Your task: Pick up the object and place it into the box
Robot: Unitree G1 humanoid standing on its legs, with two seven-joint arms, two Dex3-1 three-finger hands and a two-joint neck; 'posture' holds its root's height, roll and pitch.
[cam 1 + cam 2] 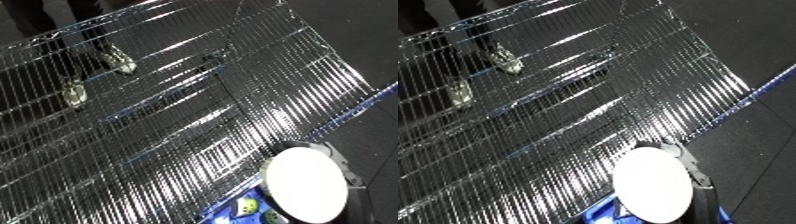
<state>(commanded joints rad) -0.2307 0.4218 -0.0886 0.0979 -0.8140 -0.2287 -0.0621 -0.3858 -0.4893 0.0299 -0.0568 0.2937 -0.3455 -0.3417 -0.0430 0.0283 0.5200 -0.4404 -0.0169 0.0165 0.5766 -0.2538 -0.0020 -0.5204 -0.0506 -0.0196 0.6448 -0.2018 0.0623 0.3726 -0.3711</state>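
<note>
A wire shelf [160, 125] of shiny chrome fills the tilted view, above a dark floor [753, 45]. A white rounded object shows at the lower right, held in the robot's dark gripper. A blue bin [244, 205] peeks beneath it.

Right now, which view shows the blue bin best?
The left eye view: the blue bin shows a corner with small items inside, beside the white object. The right eye view shows only blue slivers around that object and the hand holding it.
</note>
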